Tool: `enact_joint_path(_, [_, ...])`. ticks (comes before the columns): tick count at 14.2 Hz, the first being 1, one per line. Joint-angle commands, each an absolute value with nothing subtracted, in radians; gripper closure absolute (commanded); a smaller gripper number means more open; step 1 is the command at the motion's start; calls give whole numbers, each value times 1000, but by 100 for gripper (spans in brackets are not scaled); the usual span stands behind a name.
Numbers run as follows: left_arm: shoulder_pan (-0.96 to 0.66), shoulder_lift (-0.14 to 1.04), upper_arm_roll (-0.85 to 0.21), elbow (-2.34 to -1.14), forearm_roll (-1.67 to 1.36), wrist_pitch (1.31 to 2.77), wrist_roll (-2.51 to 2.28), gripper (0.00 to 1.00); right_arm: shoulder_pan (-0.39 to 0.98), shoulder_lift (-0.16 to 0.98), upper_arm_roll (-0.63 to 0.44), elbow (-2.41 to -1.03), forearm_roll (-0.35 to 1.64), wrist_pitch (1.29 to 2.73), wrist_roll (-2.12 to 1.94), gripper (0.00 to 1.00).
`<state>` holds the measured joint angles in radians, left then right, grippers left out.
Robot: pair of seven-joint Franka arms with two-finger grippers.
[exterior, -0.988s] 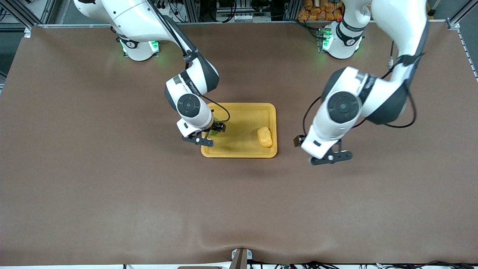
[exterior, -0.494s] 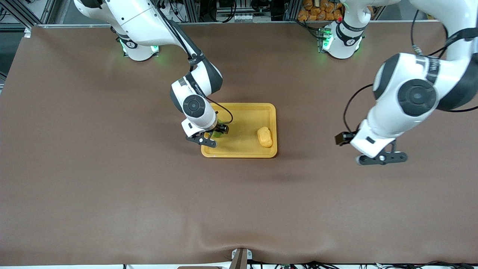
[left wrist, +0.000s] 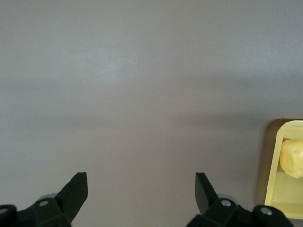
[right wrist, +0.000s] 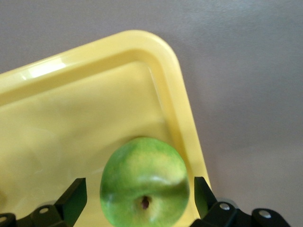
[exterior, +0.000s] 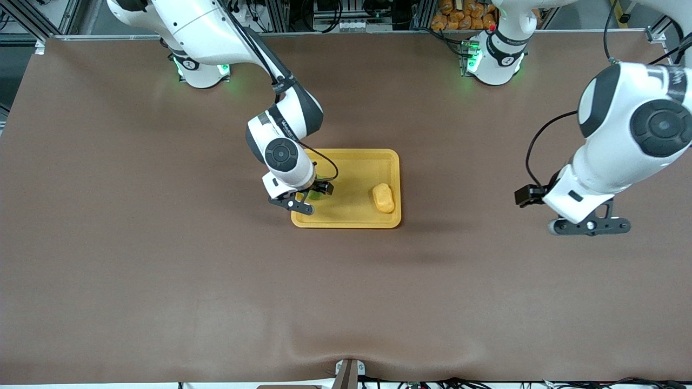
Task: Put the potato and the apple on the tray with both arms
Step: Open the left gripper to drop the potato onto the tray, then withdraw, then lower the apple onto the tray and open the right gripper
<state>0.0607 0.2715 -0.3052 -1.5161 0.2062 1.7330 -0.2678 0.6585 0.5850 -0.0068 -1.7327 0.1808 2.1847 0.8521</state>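
Note:
The yellow-orange tray (exterior: 351,162) lies mid-table. The yellow potato (exterior: 383,198) rests in it near the rim toward the left arm's end. The green apple (exterior: 314,195) sits on the tray floor midway along the rim toward the right arm's end, mostly hidden under the right gripper (exterior: 309,196). In the right wrist view the apple (right wrist: 144,182) stands between the right gripper's (right wrist: 139,189) open fingers, with a gap on each side, by the tray's rim (right wrist: 175,94). My left gripper (exterior: 590,226) is open and empty over bare table; its wrist view (left wrist: 140,189) shows the tray's edge (left wrist: 272,165) and the potato (left wrist: 292,158).
The brown mat (exterior: 216,281) covers the whole table. The two arm bases (exterior: 201,70) (exterior: 494,62) stand along the edge farthest from the front camera.
The left arm has swung away from the tray toward its own end of the table. The right gripper has shifted slightly farther over the tray with the apple.

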Motion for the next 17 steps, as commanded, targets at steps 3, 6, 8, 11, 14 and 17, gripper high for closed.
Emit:
enact_joint_path(3, [100,175,-307,-1514,209,1649,-245,0,629,540,-12,-1675,181,2062,851,0])
enact_joint_path(6, [103,134,-307,-1514,209,1600,-241,0,600,509,-12,-1675,181,2048,834,0])
enact_joint_path(8, [101,104,-307,-1519,209,1588,-242,0,563,492,-12,-1628,181,1959,834,0])
enact_joint_path(11, [103,87,-307,-1516,207,1560,-241,0,509,491,-12,-1513,181,1763,792,0])
enact_joint_path(14, [109,48,-296,-1520,166,1551,-221,0,441,485,-12,-1438,181,1633,744,0])
enact_joint_path(17, [58,8,-166,-1526,106,1508,-106,0,375,447,-12,-1428,183,1588,726,0])
